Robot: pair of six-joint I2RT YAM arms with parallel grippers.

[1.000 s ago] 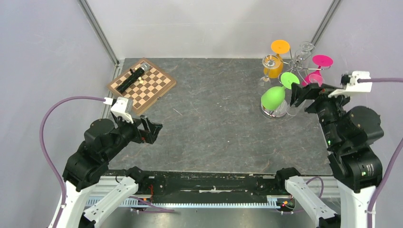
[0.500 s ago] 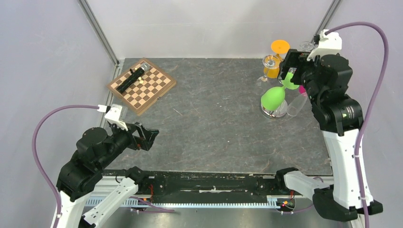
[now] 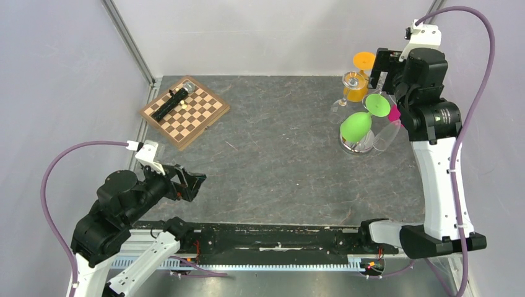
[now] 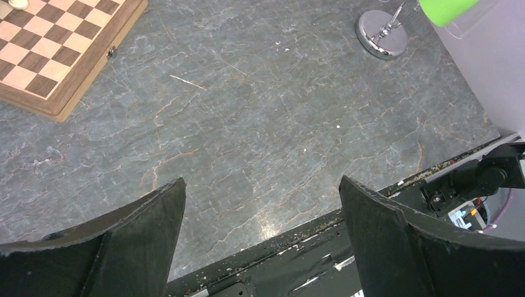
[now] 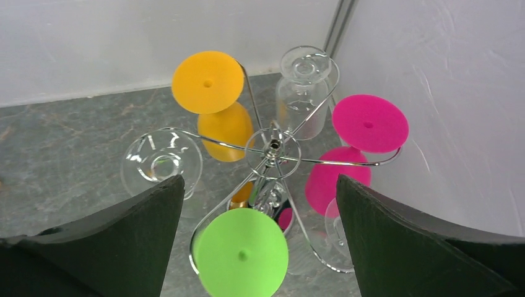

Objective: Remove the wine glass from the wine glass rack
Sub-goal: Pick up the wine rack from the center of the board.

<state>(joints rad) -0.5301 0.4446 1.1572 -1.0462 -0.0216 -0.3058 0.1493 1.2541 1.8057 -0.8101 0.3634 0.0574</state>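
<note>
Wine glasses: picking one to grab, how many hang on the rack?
6: orange glass and clear glass at back, pink glass right, green glass front, second clear glass left, third clear glass front right, half hidden.

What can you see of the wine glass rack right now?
The wine glass rack is shiny chrome wire: a central post, curled arms fanning from a ring hub, a round domed base. It stands upright on the table, far right corner. An orange glass, green glass, pink glass and clear glasses hang bowl-down from its arms.
</note>
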